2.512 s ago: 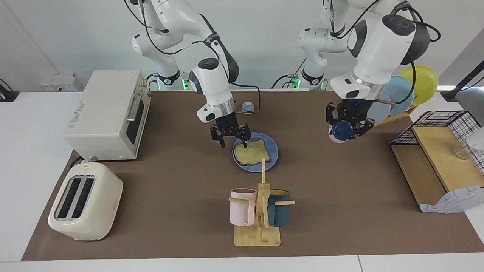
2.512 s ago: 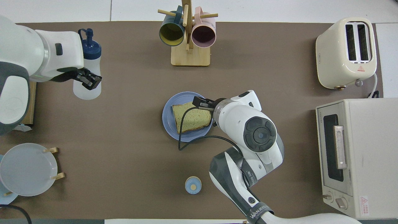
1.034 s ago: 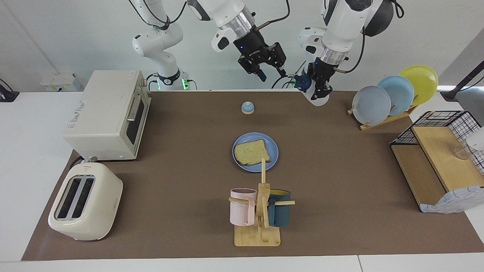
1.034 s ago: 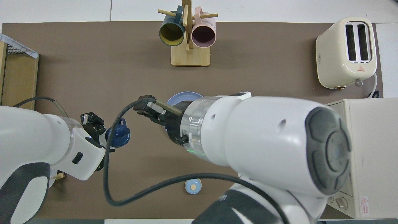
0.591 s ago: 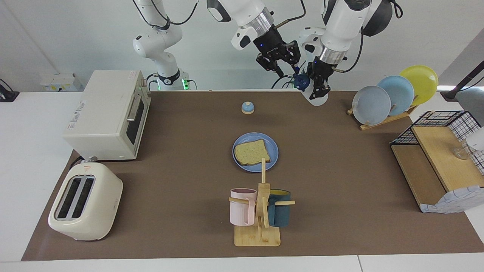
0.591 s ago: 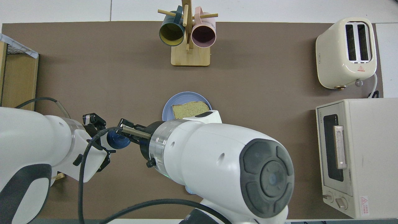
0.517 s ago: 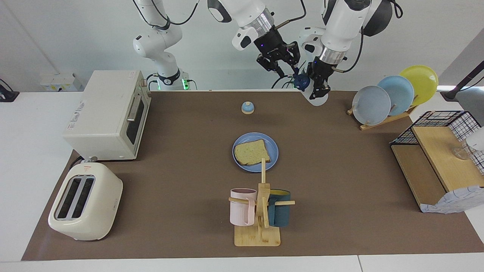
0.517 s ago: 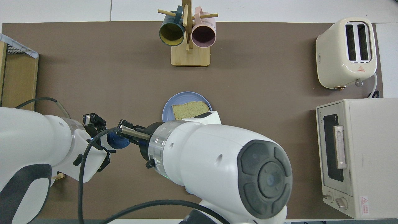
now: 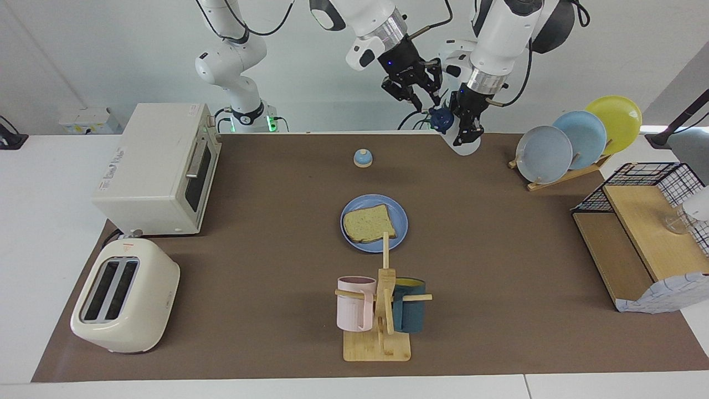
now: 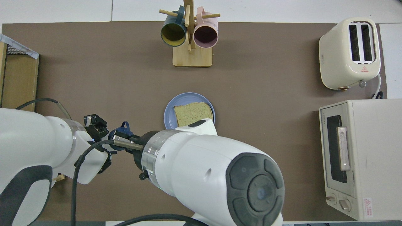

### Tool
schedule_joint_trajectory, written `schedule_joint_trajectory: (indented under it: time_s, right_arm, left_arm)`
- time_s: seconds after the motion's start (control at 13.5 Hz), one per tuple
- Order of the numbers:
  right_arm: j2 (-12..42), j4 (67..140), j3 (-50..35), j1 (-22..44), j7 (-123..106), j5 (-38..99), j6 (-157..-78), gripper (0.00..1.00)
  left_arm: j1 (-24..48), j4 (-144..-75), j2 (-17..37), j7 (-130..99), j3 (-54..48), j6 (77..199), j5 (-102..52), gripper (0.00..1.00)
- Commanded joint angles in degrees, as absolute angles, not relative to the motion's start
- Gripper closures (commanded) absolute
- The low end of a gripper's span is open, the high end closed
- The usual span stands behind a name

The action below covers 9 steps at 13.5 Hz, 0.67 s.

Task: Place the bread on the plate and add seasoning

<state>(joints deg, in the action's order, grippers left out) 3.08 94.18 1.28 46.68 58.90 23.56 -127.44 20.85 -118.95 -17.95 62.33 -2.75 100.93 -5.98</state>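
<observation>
The bread point(image 10: 192, 113) lies on the plate point(image 10: 170, 113) at mid table. The right arm point(image 10: 213, 175) covers the plate's near edge. Its gripper point(image 10: 120, 137) is at the cap of the seasoning point(image 10: 123, 129), which the left gripper point(image 10: 97, 138) holds.

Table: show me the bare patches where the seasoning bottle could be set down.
Bare brown mat lies between the plate and the plate rack, between the plate and the toaster oven, and between the toaster and the mug tree. It is crowded up by the bell, where both grippers meet around the seasoning bottle.
</observation>
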Motion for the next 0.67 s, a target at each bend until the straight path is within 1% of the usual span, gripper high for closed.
schedule_joint_trajectory:
  time_s: [0.0,0.07,0.37,0.44,0.52,0.59]
  right_arm:
    - [2.3,95.2,1.2,46.5,59.3,22.7,-128.4,0.82]
    - [2.3,95.1,1.2,46.5,59.3,22.7,-128.4,0.87]
    - [2.3,95.0,1.3,46.4,59.3,22.7,-128.4,0.88]
    - [2.4,95.0,1.3,46.3,59.3,22.7,-128.5,0.96]
    - [2.4,95.0,1.2,46.1,59.4,22.8,-128.5,1.00]
    - [2.5,94.8,1.2,46.0,59.6,22.9,-128.6,1.00]
  left_arm:
    - [21.7,-120.8,-19.7,63.1,-2.1,101.8,-6.9,1.00]
    - [21.7,-120.8,-19.7,63.1,-2.1,101.8,-7.0,1.00]
    - [21.7,-120.8,-19.7,63.1,-2.1,101.8,-7.0,1.00]
    - [21.7,-120.8,-19.7,63.1,-2.1,101.7,-7.0,1.00]
    - [21.7,-120.8,-19.7,63.1,-2.1,101.7,-6.9,1.00]
    - [21.7,-120.8,-19.7,63.1,-2.1,101.6,-6.9,1.00]
